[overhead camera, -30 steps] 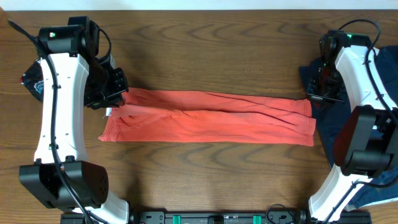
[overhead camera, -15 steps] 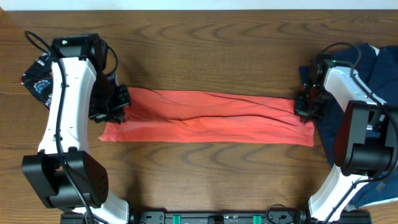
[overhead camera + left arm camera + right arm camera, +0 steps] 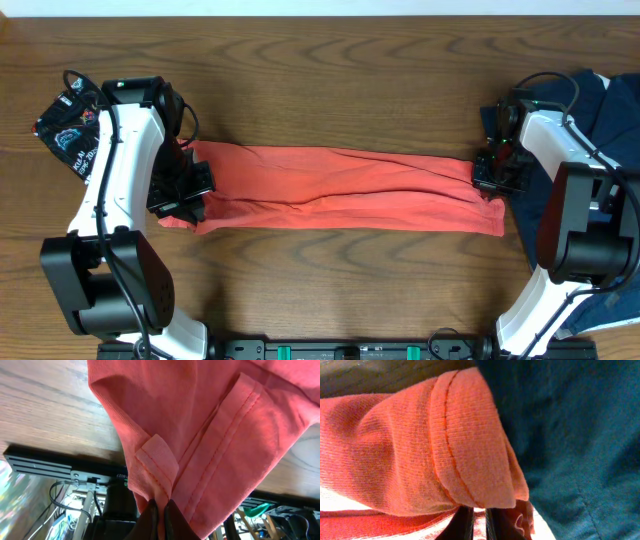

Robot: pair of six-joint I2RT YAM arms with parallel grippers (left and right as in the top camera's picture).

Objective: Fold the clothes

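A coral-red T-shirt (image 3: 340, 190) lies folded into a long band across the middle of the table. My left gripper (image 3: 188, 200) is shut on its left end; the left wrist view shows the jaws (image 3: 161, 510) pinching a hemmed fold of red cloth (image 3: 200, 435) lifted off the wood. My right gripper (image 3: 492, 178) is shut on the band's right end; the right wrist view shows the jaws (image 3: 479, 520) closed on the red hem (image 3: 465, 445), next to navy cloth (image 3: 570, 435).
A navy blue garment (image 3: 600, 110) is heaped at the table's right edge, behind and under my right arm. A black shirt with white print (image 3: 68, 128) lies bunched at the far left. The wooden table (image 3: 340, 90) shows beyond the band.
My left gripper moved toward the near edge, dragging the red shirt's left end with it. My right gripper came down with the right end already shut in it.
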